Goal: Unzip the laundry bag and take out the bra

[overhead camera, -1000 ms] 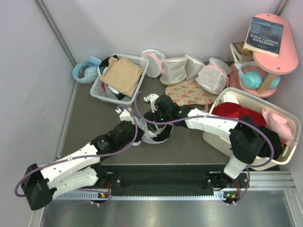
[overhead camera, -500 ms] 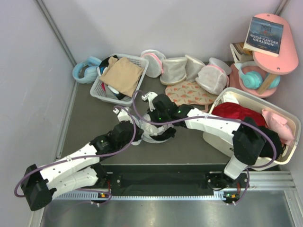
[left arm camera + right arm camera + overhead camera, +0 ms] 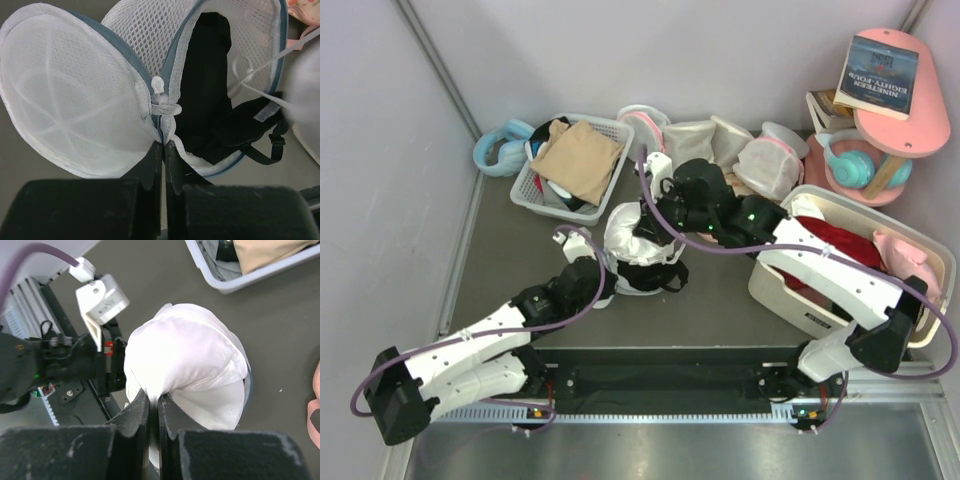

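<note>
The round white mesh laundry bag (image 3: 623,237) hangs half open in mid-table, its two halves spread like a clamshell (image 3: 75,95). Inside the gap lies the black bra (image 3: 210,85), with a strap and label trailing at the right; from above it is the dark patch (image 3: 655,276) under a white garment. My left gripper (image 3: 163,144) is shut on the bag's rim just below the zipper pull (image 3: 157,85). My right gripper (image 3: 154,401) is shut on the white garment, holding it raised. From above, the right gripper (image 3: 642,222) sits over the bag and the left gripper (image 3: 604,283) at its near-left edge.
A white slatted basket (image 3: 610,128) with tan cloth stands at back left, with blue headphones (image 3: 498,146) beside it. Pink-trimmed mesh bags (image 3: 692,146) line the back. A white bin (image 3: 775,290) holding a red garment (image 3: 832,236) is at the right, and a pink shelf (image 3: 910,130) behind it.
My right gripper has shut on a white garment and pulled it up and toward the back. The left gripper has kept its hold on the rim.
</note>
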Available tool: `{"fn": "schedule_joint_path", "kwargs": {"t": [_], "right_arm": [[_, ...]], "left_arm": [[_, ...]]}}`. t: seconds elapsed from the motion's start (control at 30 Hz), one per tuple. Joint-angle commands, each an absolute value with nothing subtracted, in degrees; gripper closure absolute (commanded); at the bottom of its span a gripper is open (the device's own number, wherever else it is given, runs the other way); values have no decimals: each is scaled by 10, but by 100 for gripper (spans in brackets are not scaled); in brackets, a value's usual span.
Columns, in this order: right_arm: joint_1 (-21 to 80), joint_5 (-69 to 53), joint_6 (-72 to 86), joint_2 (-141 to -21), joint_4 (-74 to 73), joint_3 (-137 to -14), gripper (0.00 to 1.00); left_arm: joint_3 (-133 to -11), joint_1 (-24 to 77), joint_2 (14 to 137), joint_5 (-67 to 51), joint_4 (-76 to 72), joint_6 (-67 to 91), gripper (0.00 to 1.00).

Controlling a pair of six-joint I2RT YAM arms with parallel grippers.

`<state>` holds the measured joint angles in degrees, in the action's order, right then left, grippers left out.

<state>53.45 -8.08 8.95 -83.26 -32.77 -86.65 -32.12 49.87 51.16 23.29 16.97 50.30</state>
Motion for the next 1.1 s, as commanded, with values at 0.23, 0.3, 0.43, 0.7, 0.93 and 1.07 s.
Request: {"fn": "schedule_joint_path", "kwargs": {"t": [0.23,0.3,0.43,0.7,0.93,1.07], "right_arm": [[434,-66,89,-759,-388,-925,100],[360,-75,91,-741,-405,-932,100],[252,-78,73,-716,-440,-969,100],[103,-98,64,-686,-492,-1045,100],[57,-66,73,-686,-519,-1148,100],[54,-12,74,-679,-523,-1196,100]], "left_arm": [[-306,498,487,258,185,536,100],[-306,498,486,258,185,537,100],[-304,497,485,258,186,537,100],[-308,496,490,255,181,531,100],[-306,495,494,250,178,530,100],[-307,494,493,250,177,527,100]]}}
